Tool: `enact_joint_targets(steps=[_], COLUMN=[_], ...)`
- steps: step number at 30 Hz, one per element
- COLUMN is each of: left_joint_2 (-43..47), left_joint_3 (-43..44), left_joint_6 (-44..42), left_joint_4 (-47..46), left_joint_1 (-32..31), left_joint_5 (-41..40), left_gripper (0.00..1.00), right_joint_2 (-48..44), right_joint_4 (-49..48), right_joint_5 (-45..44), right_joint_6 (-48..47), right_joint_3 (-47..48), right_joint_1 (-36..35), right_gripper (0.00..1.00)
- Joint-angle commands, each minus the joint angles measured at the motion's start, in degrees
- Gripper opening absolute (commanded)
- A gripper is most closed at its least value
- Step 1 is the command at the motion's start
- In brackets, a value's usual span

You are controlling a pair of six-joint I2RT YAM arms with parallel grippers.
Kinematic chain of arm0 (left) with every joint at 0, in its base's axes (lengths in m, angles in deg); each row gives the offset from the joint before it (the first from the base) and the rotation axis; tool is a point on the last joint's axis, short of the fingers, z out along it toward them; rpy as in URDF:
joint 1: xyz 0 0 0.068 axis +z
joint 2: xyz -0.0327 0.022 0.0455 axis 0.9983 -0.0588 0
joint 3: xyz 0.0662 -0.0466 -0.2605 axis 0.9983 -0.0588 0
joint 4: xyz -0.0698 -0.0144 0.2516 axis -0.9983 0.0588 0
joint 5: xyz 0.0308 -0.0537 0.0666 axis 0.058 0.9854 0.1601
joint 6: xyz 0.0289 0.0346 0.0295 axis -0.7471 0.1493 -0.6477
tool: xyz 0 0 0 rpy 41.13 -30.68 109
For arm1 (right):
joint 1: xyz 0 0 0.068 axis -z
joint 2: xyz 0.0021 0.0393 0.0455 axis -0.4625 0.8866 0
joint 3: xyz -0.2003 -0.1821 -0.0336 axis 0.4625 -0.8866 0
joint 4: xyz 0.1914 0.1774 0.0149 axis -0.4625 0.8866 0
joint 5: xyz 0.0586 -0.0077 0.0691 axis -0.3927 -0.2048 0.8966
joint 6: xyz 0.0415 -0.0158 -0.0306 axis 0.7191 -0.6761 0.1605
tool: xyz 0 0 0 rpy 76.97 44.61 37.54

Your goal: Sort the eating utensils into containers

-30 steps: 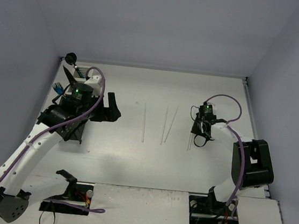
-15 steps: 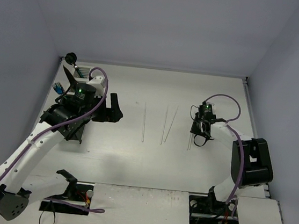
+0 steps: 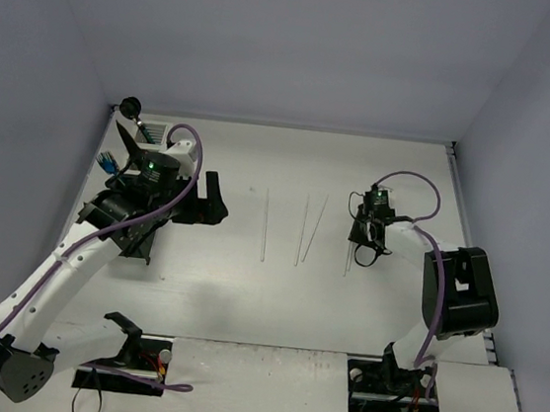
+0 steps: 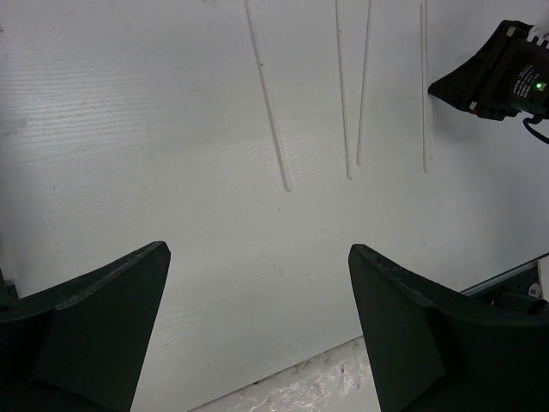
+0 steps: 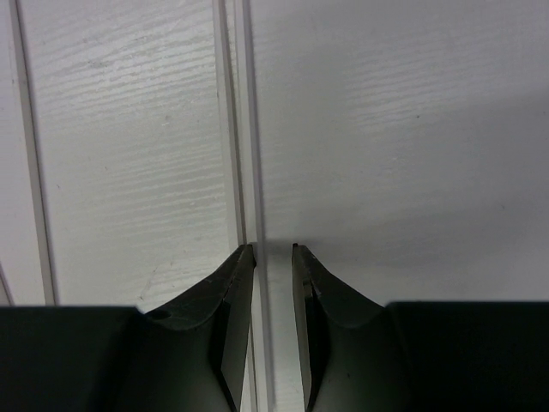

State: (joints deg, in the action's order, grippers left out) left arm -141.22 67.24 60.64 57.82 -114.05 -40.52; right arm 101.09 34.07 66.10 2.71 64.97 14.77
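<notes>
Right wrist view: the right end effector (image 5: 270,251), narrowly parted, straddles a pale chopstick (image 5: 237,129) without pinching it.

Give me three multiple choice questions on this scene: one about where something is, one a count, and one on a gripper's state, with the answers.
1. Where is the right gripper?
A) astride the rightmost chopstick
B) over a caddy
C) folded back at its base

2. How many chopsticks lie on the table?
A) two
B) five
C) six

3. The left gripper is:
A) shut on a fork
B) shut on a chopstick
C) wide open and empty

Answers:
1 A, its wrist view shows the stick running between its jaws.
2 B, the left wrist view shows five pale sticks.
3 C, its jaws stand far apart with nothing between them.
</notes>
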Motion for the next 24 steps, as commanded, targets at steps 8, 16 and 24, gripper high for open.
enact_joint_targets(steps=[8,16,24], left_joint_2=[-0.59,-0.63,-0.23], left_joint_3=[1.7,1.91,2.59], left_joint_6=[1.0,1.27,2.0], left_joint_4=[-3.36,-3.32,-3.78], left_joint_1=[-0.35,-0.35,-0.78], left_joint_5=[-0.21,0.02,1.4], left_gripper=[0.83,0.83,0.83], right_joint_2=[4.67,5.12,6.32], right_joint_4=[2.23,2.49,4.16], right_joint_5=[-2.61,-3.14,-3.36], right_joint_6=[1.18,1.46,0.78], right_joint_3=[2.49,4.65,4.08], right_joint_1=[-0.74,-1.15,-0.5], right_gripper=[0.25,0.26,0.0])
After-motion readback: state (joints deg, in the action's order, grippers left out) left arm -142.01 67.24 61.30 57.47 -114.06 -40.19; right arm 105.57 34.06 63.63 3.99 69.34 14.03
